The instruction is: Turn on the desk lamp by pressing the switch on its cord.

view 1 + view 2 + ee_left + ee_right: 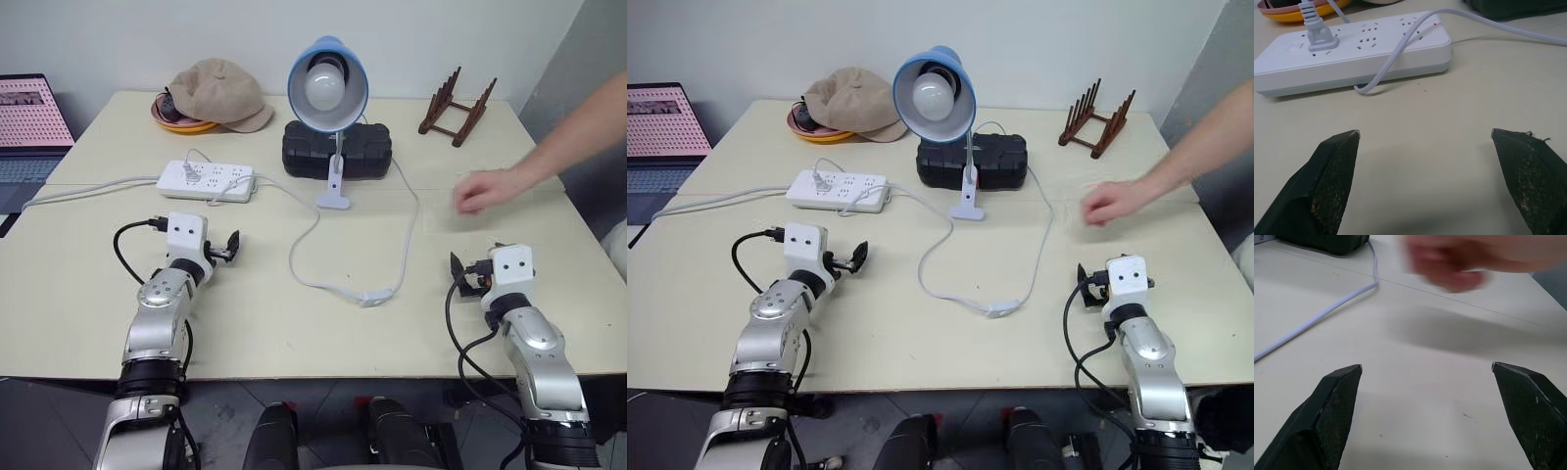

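Observation:
The desk lamp [327, 83], with a light-blue shade and a white bulb, stands at mid-table on a small white base. Its thin white cord [312, 235] loops toward the front, where the small white switch [372, 298] lies flat on the table. My left gripper [227, 247] rests open and empty on the table, left of the cord loop and in front of the power strip. The right gripper [460, 274] is open and empty too, to the right of the switch. In the right wrist view the cord [1317, 316] runs ahead of the right gripper [1425, 377].
A person's hand [485, 189] reaches in from the right, just beyond my right gripper. A white power strip [206, 180], a black case [336, 149], a cap [217, 93] over a bowl and a wooden rack [456, 108] stand farther back. A laptop [29, 122] sits far left.

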